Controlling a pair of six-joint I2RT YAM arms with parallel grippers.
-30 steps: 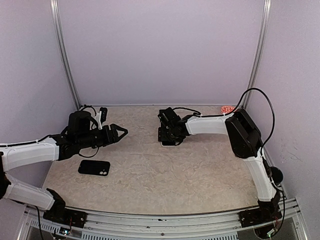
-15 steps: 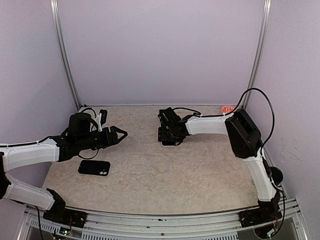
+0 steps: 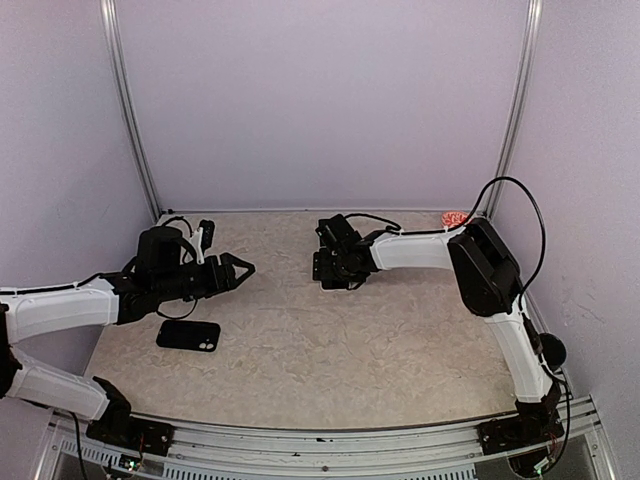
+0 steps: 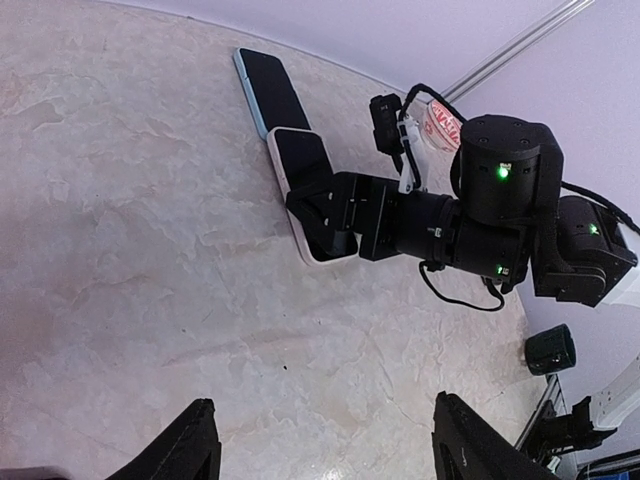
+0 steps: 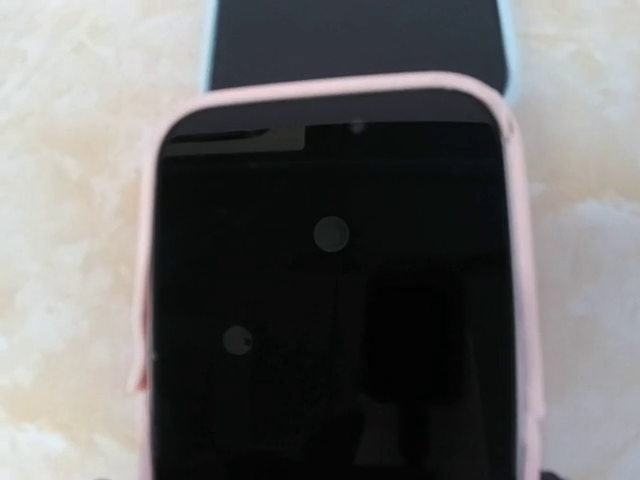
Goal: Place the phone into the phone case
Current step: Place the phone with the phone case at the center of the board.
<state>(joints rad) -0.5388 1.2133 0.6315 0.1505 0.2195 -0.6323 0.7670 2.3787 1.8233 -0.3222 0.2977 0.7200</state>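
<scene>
A phone with a dark screen point(image 5: 330, 300) lies in a pale pink case point(image 5: 147, 300) at the back middle of the table, also seen as the pink-cased phone point(image 4: 300, 165) in the left wrist view. My right gripper point(image 4: 325, 220) is low over its near end, jaws astride it; whether the pads touch its sides is hidden. A light blue-edged phone or case point(image 4: 270, 88) lies end to end beyond it. My left gripper point(image 3: 243, 267) hovers open and empty over bare table. A black phone-shaped slab with a camera cutout point(image 3: 188, 335) lies below it.
A small red-and-white object point(image 3: 456, 217) sits at the back right corner. Metal frame posts point(image 3: 130, 110) and purple walls close in the table on three sides. A black cable point(image 4: 455, 290) trails from the right wrist.
The right gripper has shifted slightly left over the pink-cased phone. The left arm and the black slab have stayed in place.
</scene>
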